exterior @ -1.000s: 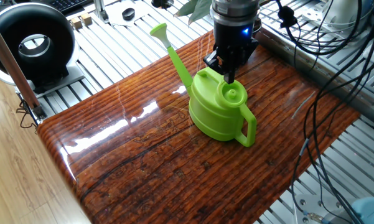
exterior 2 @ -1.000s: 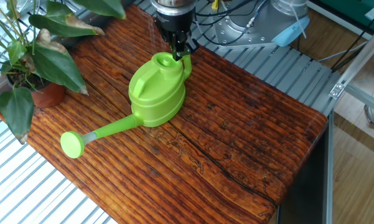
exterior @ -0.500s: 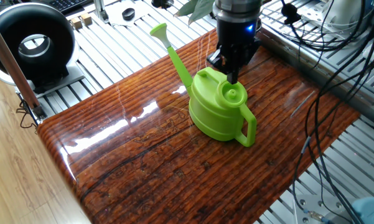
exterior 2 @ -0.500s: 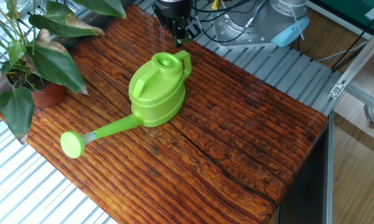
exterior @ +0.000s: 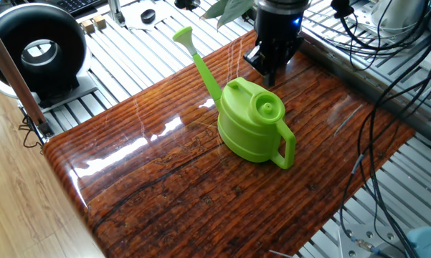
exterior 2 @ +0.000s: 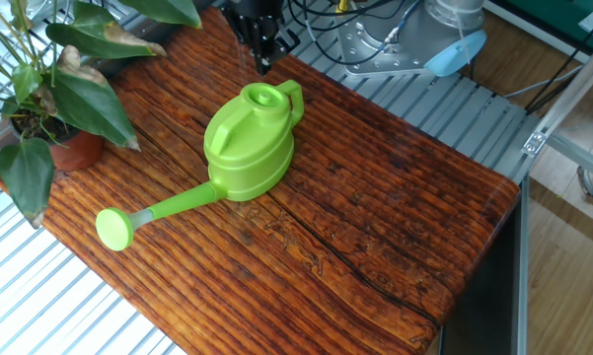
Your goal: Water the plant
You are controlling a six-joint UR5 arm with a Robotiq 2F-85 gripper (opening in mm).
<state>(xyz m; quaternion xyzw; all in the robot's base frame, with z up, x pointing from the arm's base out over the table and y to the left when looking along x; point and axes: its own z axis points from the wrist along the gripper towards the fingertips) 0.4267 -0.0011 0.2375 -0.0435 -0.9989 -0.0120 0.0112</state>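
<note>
Plant [exterior 2: 54, 94] at the far left of the other fixed view, its broad dark leaves spreading over a small reddish-brown terracotta pot [exterior 2: 76, 150] that sits at the corner of the wooden surface [exterior 2: 375, 217]. Just right of it, and apart from it, the spout rose [exterior 2: 114, 228] of the lime-green watering can [exterior 2: 249, 143] points toward the near-left edge, the long spout running up to the can's rounded body in the middle of the surface. The can stands upright, its round filler opening [exterior 2: 263, 95] on top and its loop handle [exterior 2: 294, 99] on the far side. Above and just behind the handle hangs the end effector [exterior 2: 261, 54], clear of the can and holding nothing; its fingers look close together, though how far apart they are I cannot tell for sure.

In one fixed view, a black ring-shaped device [exterior: 37, 50] sits off the surface at the far left. The can stands mid-surface with its handle toward the right, and the end effector [exterior: 270, 77] is poised above the can's far shoulder, touching nothing. Black cables [exterior: 387, 64] trail across the right side.
</note>
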